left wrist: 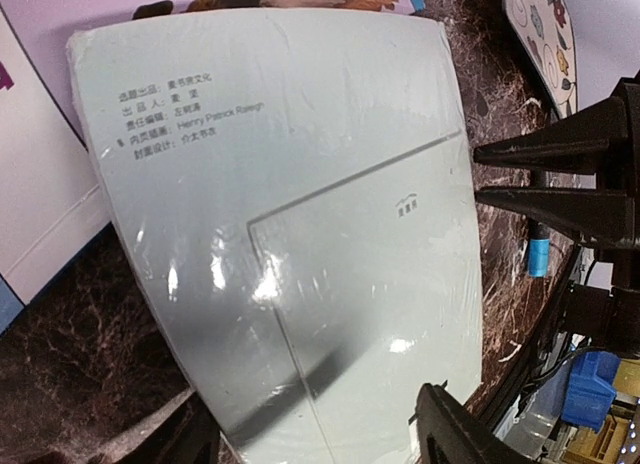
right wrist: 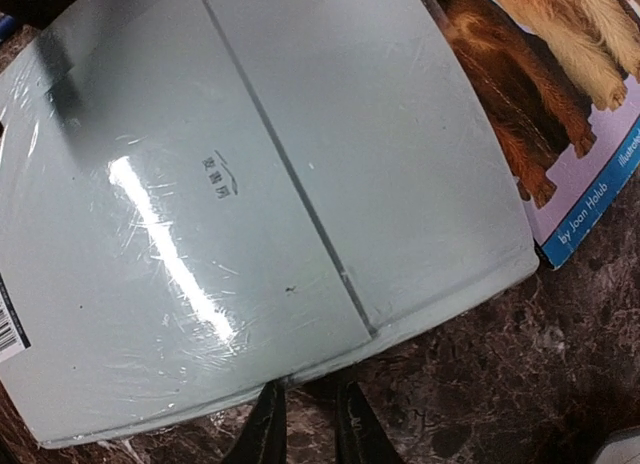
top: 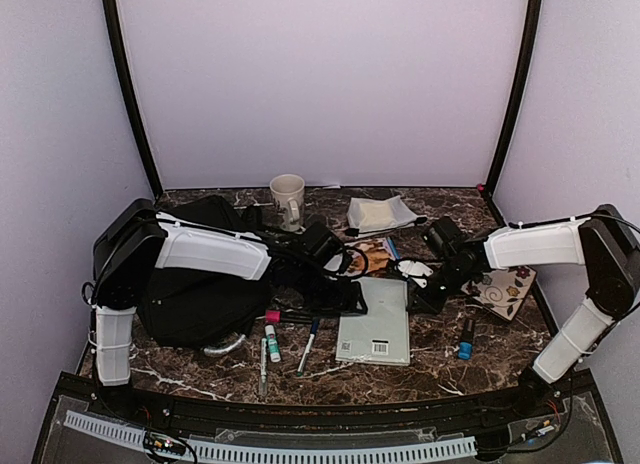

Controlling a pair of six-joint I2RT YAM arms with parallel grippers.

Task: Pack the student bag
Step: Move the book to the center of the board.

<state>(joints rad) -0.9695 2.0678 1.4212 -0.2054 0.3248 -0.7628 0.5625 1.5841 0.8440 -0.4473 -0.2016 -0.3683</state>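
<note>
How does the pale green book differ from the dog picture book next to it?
The pale green book has a plain cover with small print and a barcode; the dog picture book carries a colourful brown-dog illustration. The pale green book is sealed in shiny film; the dog picture book shows none. The pale green book hides an edge of the dog picture book. Both lie flat on the marble table.

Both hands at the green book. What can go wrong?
The shrink-wrapped green book is glossy and flat; the right hand, barely open at its edge, could slip off.
The open left hand is at the same book; the hands might collide.
Sliding it could drag the dog picture book beside it.
</note>
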